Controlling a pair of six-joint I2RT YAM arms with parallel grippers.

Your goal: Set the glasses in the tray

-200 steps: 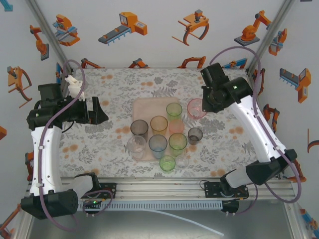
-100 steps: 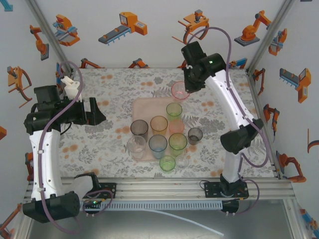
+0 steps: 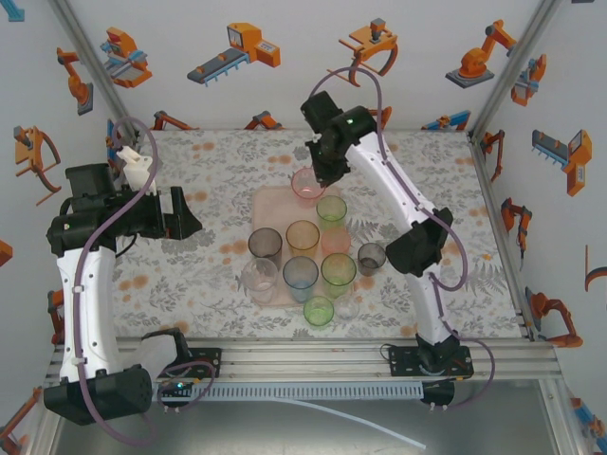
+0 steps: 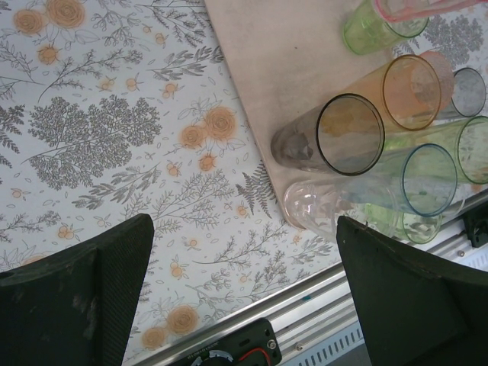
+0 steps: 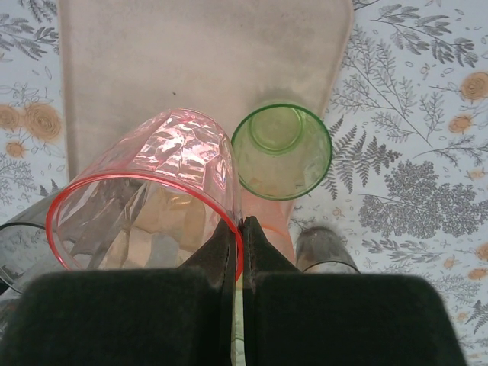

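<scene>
**Pink glass held over the far end of the tray**

The right gripper (image 5: 236, 232) is clamped on a pink glass (image 5: 164, 164). Its two fingers (image 5: 212, 255) are pressed together on the red rim, which runs between them. The glass hangs tilted over the far part of the tray (image 3: 273, 209), just beside a green glass (image 5: 280, 151) that stands upright on the tray. The bottom of the pink glass is well clear of the tray.

Nearer to the arms, more glasses stand upright and close together on the tray: an orange glass (image 3: 303, 235), a smoky grey glass (image 4: 347, 133), a blue glass (image 3: 300, 273) and a second green glass (image 3: 338, 269). A pale glass (image 3: 258, 277) stands at the near left side of the tray. A small green glass (image 3: 319, 311) and a clear glass (image 3: 347, 305) stand at its near edge; if they are on the tray or just off it is not clear. A small grey glass (image 3: 371, 257) stands at the right side of the tray, on the flowered tabletop (image 3: 209, 161) as far as I can see.

The left gripper (image 3: 187, 211) has its jaws wide apart and holds nothing. It is above the tabletop to the left of the tray, well apart from the glasses.
</scene>
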